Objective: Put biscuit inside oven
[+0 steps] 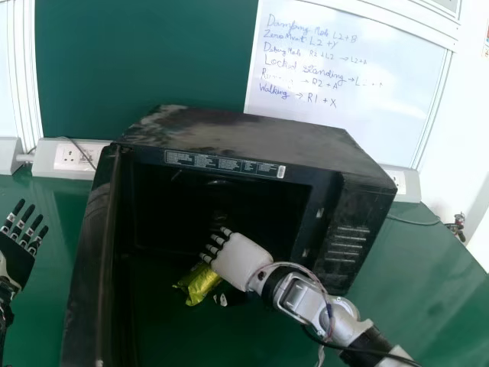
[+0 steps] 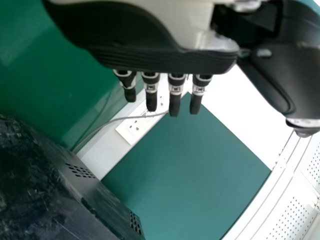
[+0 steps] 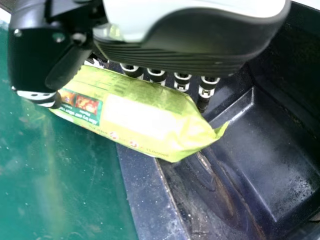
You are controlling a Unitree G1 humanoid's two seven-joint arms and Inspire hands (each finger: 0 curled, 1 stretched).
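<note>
The right hand [image 1: 239, 261] is at the mouth of the black oven [image 1: 260, 145], whose door stands open on the left. Below its fingers is the yellow-green biscuit packet [image 1: 199, 284]. In the right wrist view the right hand [image 3: 200, 42] is open, with the biscuit packet [image 3: 145, 112] between thumb and fingers, the fingers partly hidden behind it. One packet end is over the oven's front edge [image 3: 145, 190], the other over the green table. The left hand [image 1: 17, 251] is left of the oven door, fingers straight and holding nothing; in the left wrist view the left hand [image 2: 165, 57] is beside the oven [image 2: 65, 185].
The oven door [image 1: 92, 260] stands between the left hand and the oven's cavity [image 1: 221, 206]. Behind the oven are wall sockets [image 1: 72, 157], a green board [image 1: 145, 61] and a whiteboard [image 1: 344, 76]. A cable [image 1: 416, 222] lies on the green table [image 1: 424, 283] at the right.
</note>
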